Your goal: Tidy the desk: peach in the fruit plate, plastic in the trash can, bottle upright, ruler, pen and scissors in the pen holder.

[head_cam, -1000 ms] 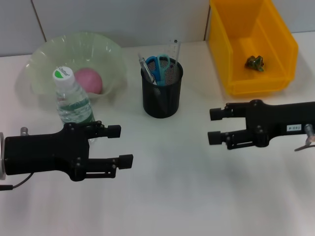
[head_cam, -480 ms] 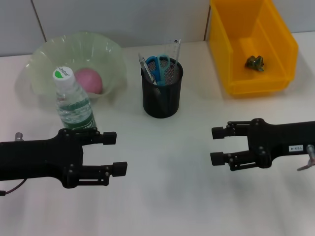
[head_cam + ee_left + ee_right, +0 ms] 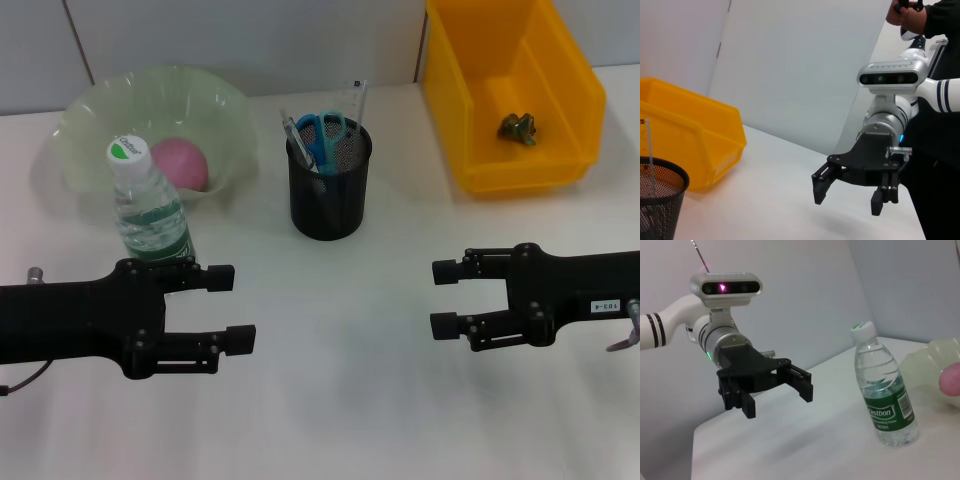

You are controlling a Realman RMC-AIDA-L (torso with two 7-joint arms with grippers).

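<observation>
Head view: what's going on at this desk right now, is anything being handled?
Nothing is held. The left gripper and right gripper hover open and empty over the desk. The peach lies in the fruit plate, the bottle stands upright in front of it, scissors, pen and ruler stand in the pen holder, and the plastic sits in the trash can. The tidying looks finished.
</observation>
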